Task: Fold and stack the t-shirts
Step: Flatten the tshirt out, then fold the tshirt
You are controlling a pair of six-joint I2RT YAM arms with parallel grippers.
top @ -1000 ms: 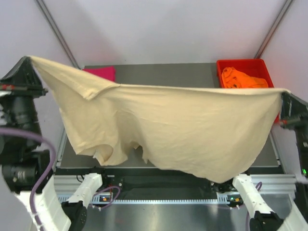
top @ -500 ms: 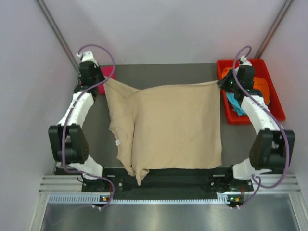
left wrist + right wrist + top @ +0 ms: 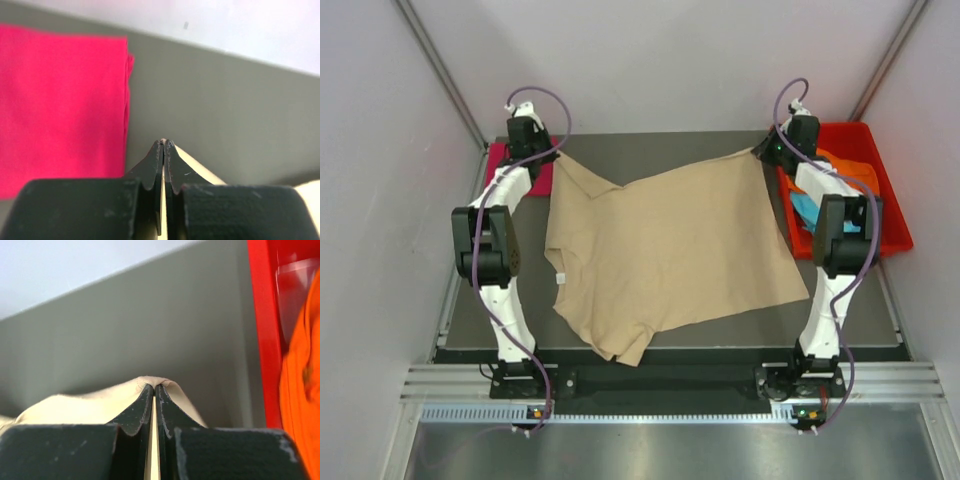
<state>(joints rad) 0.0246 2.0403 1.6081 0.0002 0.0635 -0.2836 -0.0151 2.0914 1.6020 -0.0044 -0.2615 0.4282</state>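
The beige t-shirt (image 3: 665,245) lies spread over the dark table, its small white neck label (image 3: 561,278) at the left edge. My left gripper (image 3: 556,158) is shut on its far left corner; the wrist view shows beige cloth (image 3: 200,167) pinched between the jaws (image 3: 164,142). My right gripper (image 3: 760,152) is shut on the far right corner, with cloth (image 3: 75,405) bulging over the jaws (image 3: 154,386). A folded magenta-pink t-shirt (image 3: 510,165) lies at the far left (image 3: 60,100). The orange t-shirt (image 3: 855,175) and the light blue t-shirt (image 3: 804,215) lie in the red tray (image 3: 890,215).
The red tray's wall (image 3: 262,330) stands just right of my right gripper. Both arms reach out to the table's far edge. The metal rail (image 3: 660,385) runs along the near edge. White walls close in the back and sides.
Both grippers have carried the beige t-shirt from held up near the camera down and to the far edge. It now lies spread on the table, pulled further back than half a second ago.
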